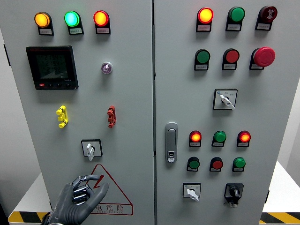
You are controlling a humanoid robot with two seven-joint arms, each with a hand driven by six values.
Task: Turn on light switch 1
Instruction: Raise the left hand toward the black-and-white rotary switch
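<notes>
A grey control cabinet (140, 93) with two doors fills the head view. The left hand (77, 199) rises from the lower left corner and sits in front of the left door, over the red-bordered warning triangle (110, 194). Its fingers (101, 191) are loosely curled and hold nothing; the index finger points up and to the right, its tip over the triangle's left edge. The right hand cannot be seen. Just above the hand, and apart from it, is a small rotary switch (90, 149) on a black square plate, its white handle pointing downward. No readable label tells which control is light switch 1; this rotary switch is the one nearest the hand. Higher on the left door are a yellow handle (62, 116) and a red handle (111, 116), a black display meter (51, 67), a small round silver button (106, 67), and a top row of lit lamps, orange (42, 19), green (72, 18) and red-orange (101, 18). On the right door are a metal latch (171, 142) near the seam, rows of red and green lamps and buttons, a red mushroom stop button (264, 56), and three more rotary selectors (225, 99).
</notes>
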